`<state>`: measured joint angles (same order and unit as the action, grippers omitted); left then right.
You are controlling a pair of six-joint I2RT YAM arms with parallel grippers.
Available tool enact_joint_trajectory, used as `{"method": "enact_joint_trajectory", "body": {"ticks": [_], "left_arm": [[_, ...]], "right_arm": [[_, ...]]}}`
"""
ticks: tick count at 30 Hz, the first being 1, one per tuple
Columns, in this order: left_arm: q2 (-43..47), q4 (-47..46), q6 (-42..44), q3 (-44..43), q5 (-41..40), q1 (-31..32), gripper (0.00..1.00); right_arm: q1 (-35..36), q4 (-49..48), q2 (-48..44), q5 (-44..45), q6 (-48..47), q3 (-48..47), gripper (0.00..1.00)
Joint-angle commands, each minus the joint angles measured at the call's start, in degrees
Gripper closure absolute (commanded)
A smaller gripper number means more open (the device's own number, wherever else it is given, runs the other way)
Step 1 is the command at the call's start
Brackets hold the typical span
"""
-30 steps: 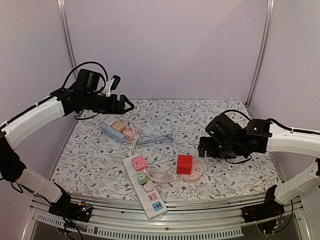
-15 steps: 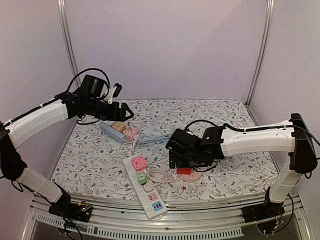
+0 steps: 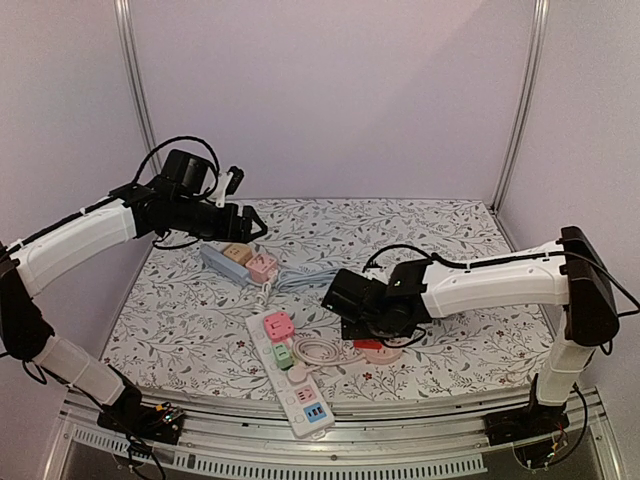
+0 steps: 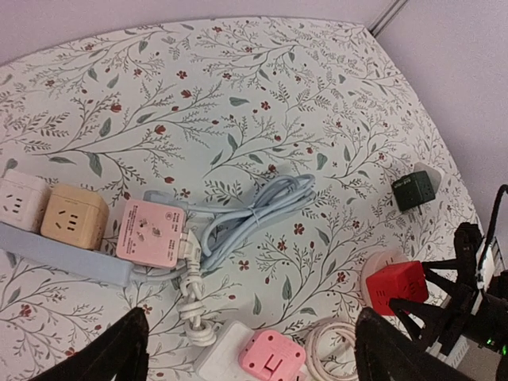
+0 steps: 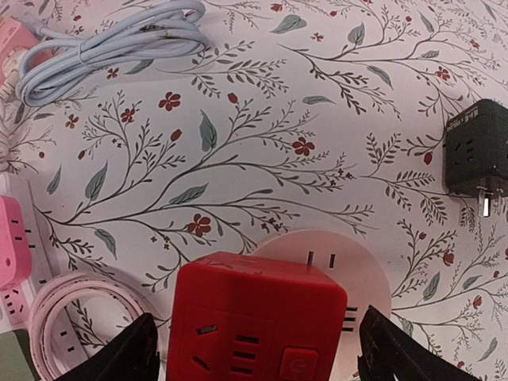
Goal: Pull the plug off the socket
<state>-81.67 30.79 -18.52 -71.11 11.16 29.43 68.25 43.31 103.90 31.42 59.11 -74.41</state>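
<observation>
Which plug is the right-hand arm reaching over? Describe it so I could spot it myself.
On the flowery table, look toward the near edge, under the right gripper. A round pale socket lies flat there, and the plug is the cube standing on it. It alone is bright red; its neighbours are a pink cube and a black cube.

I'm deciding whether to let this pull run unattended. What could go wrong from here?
Nothing holds the round socket: the left gripper hovers far away, so it may lift with the red cube plug. The right gripper straddles the cube near the pink coiled cable, which could snag.
</observation>
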Motion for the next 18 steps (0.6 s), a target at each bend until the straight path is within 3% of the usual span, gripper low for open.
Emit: {"method": "enact_joint_trajectory", "body": {"ticks": [1, 8, 14, 18], "left_arm": [[0.19, 0.25, 0.91, 0.18, -0.71, 0.72, 0.12], [0.02, 0.40, 0.84, 0.21, -0.80, 0.72, 0.12], [-0.49, 0.34, 0.43, 0.27, -0.08, 1.10, 0.12], [-1.66, 0.31, 0.08, 0.27, 1.21, 2.08, 0.12]], "right_arm": [[0.37, 0.10, 2.88, 1.41, 0.17, -2.11, 0.19], [0.38, -0.84, 3.86, 1.54, 0.20, -2.00, 0.34], [0.38, -2.99, 3.15, 1.21, -0.30, -0.80, 0.54], [0.34, -9.38, 0.80, -0.22, -2.33, 2.61, 0.68]]}}
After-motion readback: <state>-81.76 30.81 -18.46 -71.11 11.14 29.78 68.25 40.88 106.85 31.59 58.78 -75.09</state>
